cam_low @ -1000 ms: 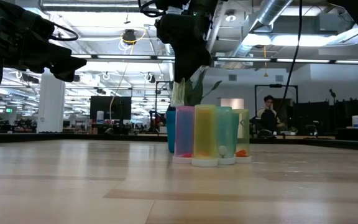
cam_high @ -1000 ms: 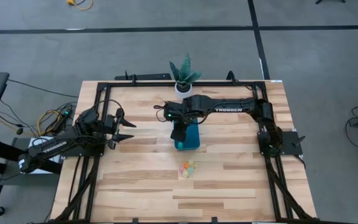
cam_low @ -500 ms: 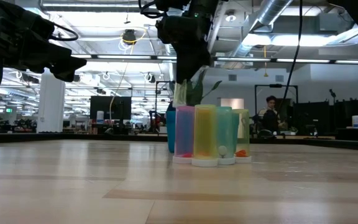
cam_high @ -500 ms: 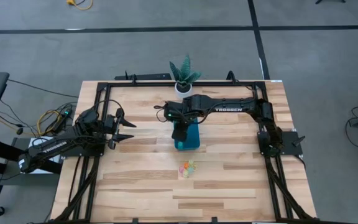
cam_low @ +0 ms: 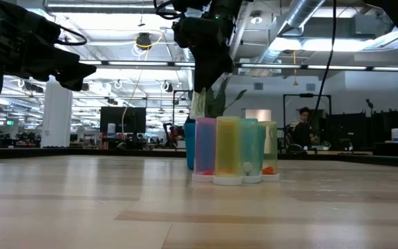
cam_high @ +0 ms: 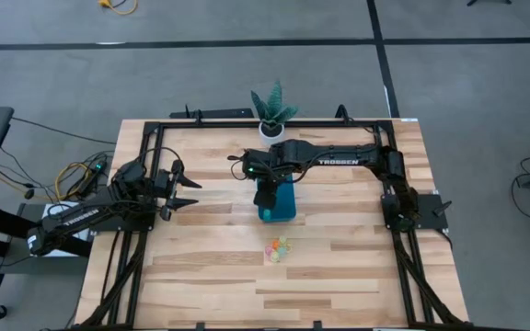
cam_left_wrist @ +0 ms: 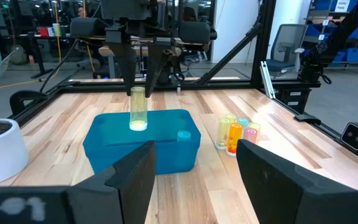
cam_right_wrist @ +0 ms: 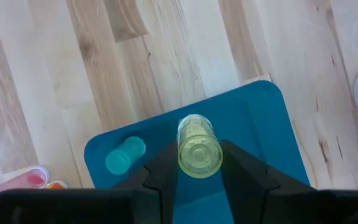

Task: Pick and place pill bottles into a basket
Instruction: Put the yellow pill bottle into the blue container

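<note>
My right gripper (cam_high: 265, 196) hangs over the teal-blue basket (cam_high: 283, 210), shut on a pale yellow-green pill bottle (cam_left_wrist: 138, 111). It also shows in the right wrist view (cam_right_wrist: 199, 152). A teal bottle (cam_right_wrist: 125, 155) lies inside the basket. Several more bottles in pink, yellow, teal and green (cam_high: 277, 248) stand upright in a cluster on the table nearer the front edge; they also show in the low view (cam_low: 233, 151). My left gripper (cam_high: 190, 191) is open and empty, in the air at the table's left, pointing toward the basket. My right gripper pinches the yellow-green bottle's upper end (cam_left_wrist: 138, 93) between its two fingers (cam_right_wrist: 166, 165). The fingers come from above, pointing down. The bottle hangs upright below them, its lower end (cam_left_wrist: 138, 124) over the basket's inside, near rim height.
A potted plant in a white pot (cam_high: 271, 115) stands behind the basket at the far edge. A black frame (cam_high: 155, 129) runs around the table. Bare wood lies to the left and right of the bottle cluster.
</note>
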Robot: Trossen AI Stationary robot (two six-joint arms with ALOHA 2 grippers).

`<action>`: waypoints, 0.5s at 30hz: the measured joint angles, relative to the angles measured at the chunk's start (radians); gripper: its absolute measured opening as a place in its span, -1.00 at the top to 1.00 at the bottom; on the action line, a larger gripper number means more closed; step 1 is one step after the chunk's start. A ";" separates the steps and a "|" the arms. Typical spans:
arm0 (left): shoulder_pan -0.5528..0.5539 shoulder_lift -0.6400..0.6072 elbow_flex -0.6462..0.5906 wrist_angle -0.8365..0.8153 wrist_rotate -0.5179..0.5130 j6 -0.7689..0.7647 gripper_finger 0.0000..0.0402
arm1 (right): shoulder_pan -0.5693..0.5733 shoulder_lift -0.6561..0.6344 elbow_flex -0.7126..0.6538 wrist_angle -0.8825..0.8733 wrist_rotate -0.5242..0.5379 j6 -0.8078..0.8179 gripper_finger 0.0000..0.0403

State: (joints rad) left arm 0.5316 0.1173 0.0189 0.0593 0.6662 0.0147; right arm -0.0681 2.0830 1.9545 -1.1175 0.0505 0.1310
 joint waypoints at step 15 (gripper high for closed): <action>0.000 0.000 0.000 0.000 0.000 0.000 -0.06 | 0.009 -0.002 -0.031 0.021 0.000 0.034 0.49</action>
State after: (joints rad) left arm 0.5316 0.1175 0.0189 0.0591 0.6666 0.0147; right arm -0.0595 2.0815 1.9236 -1.0963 0.0505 0.1654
